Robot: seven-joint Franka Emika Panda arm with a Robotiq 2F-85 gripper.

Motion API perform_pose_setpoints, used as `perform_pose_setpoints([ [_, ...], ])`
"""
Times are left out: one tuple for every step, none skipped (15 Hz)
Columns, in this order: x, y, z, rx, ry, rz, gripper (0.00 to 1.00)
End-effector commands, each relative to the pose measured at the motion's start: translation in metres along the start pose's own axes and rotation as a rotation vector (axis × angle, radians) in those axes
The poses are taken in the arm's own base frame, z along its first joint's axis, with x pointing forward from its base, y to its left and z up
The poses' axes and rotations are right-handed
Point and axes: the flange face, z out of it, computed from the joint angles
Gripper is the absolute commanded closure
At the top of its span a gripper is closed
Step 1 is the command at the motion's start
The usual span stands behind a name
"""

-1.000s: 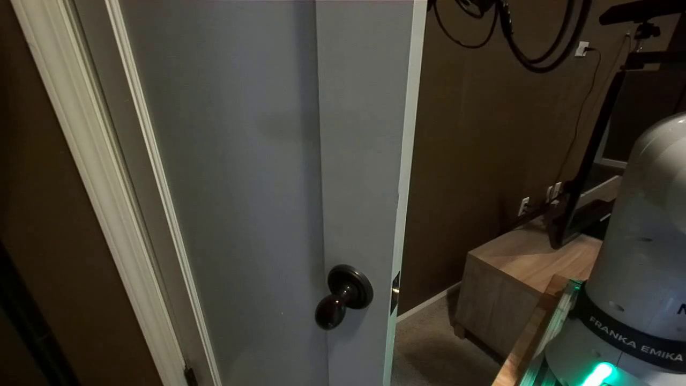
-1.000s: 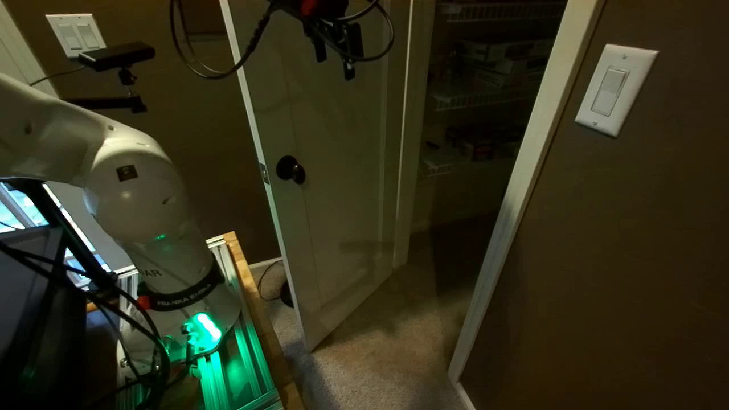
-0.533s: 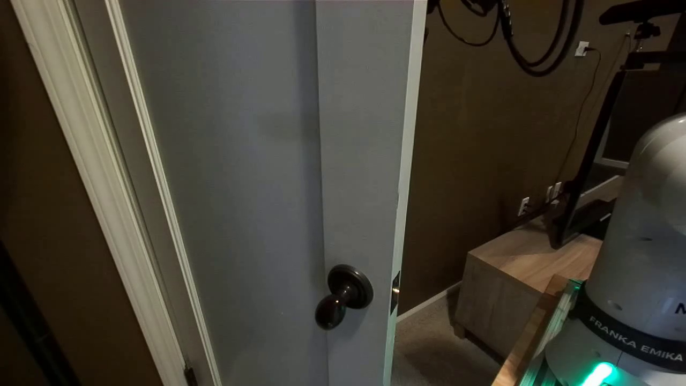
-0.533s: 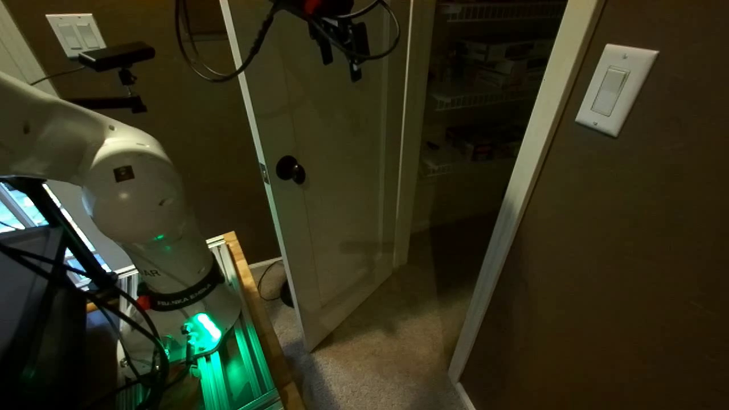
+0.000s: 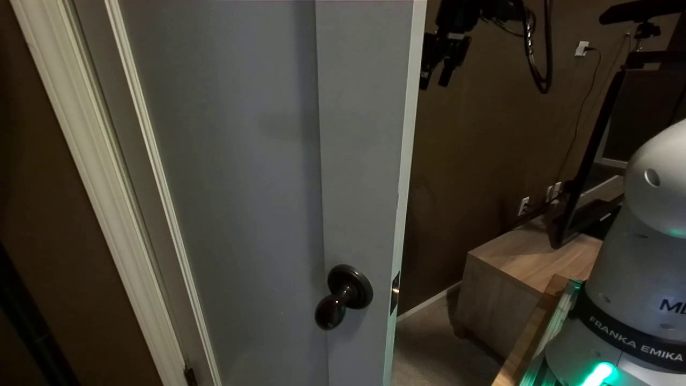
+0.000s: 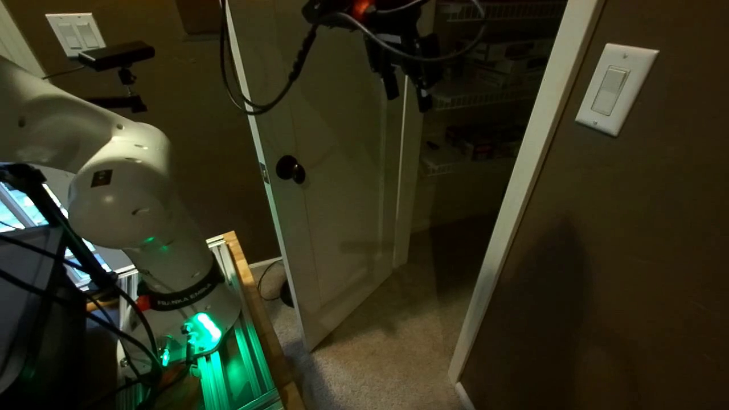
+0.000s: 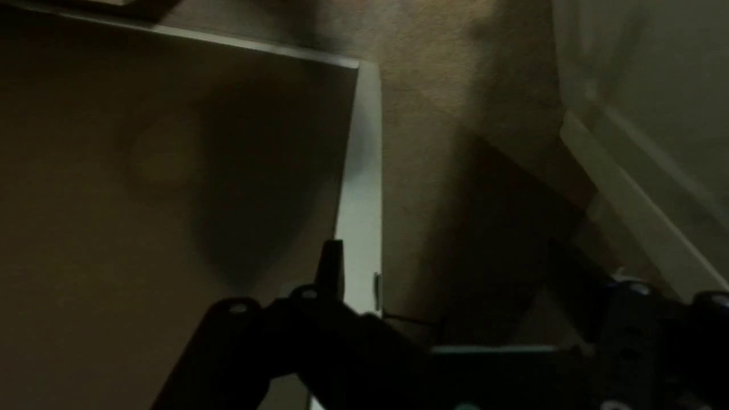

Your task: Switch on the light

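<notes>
A white wall plate (image 6: 638,71) with a single rocker light switch (image 6: 610,91) is on the brown wall at the right of an exterior view. It does not show in the wrist view. My gripper (image 6: 409,101) hangs fingers down, left of the switch and apart from it, in front of the door and doorway. It also shows at the top of an exterior view (image 5: 435,83), beside the door edge. In the wrist view my gripper (image 7: 444,245) has its dark fingers wide apart with nothing between them; the right finger is hard to make out in the dark.
A half-open door (image 6: 342,228) with a dark knob (image 5: 343,297) stands between the arm base and the doorway. The white door frame (image 6: 524,188) lies between gripper and switch. A double switch plate (image 6: 76,35) is at far left. Cables (image 6: 296,62) loop from the wrist.
My gripper has moved right and lower in the exterior view with the switch, closer to the switch. It has come into sight in the view of the door. A shadow has appeared on the brown wall.
</notes>
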Motion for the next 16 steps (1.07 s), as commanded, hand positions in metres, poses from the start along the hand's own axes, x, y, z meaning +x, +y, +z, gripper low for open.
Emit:
perform_pose_setpoints([
  [0.016,0.043,0.004,-0.16,0.098,-0.009,0.41],
  [0.023,0.053,0.005,-0.191,0.135,0.008,0.5],
  [0.029,0.059,0.007,-0.216,0.168,0.026,0.56],
  [0.037,0.065,0.011,-0.232,0.208,0.045,0.62],
  [0.046,0.068,0.014,-0.241,0.24,0.061,0.7],
  [0.055,0.069,0.02,-0.247,0.271,0.076,0.76],
  [0.064,0.071,0.024,-0.251,0.301,0.096,0.83],
  [0.073,0.074,0.03,-0.254,0.319,0.115,0.9],
  [0.082,0.077,0.036,-0.255,0.338,0.138,0.95],
  [0.092,0.079,0.042,-0.256,0.353,0.164,0.98],
  [0.1,0.081,0.046,-0.253,0.362,0.187,0.98],
  [0.109,0.083,0.049,-0.26,0.373,0.204,1.0],
  [0.117,0.085,0.051,-0.264,0.383,0.223,1.0],
  [0.125,0.087,0.052,-0.267,0.39,0.24,0.97],
  [0.131,0.089,0.052,-0.276,0.398,0.254,0.95],
  [0.137,0.09,0.051,-0.274,0.408,0.271,0.96],
])
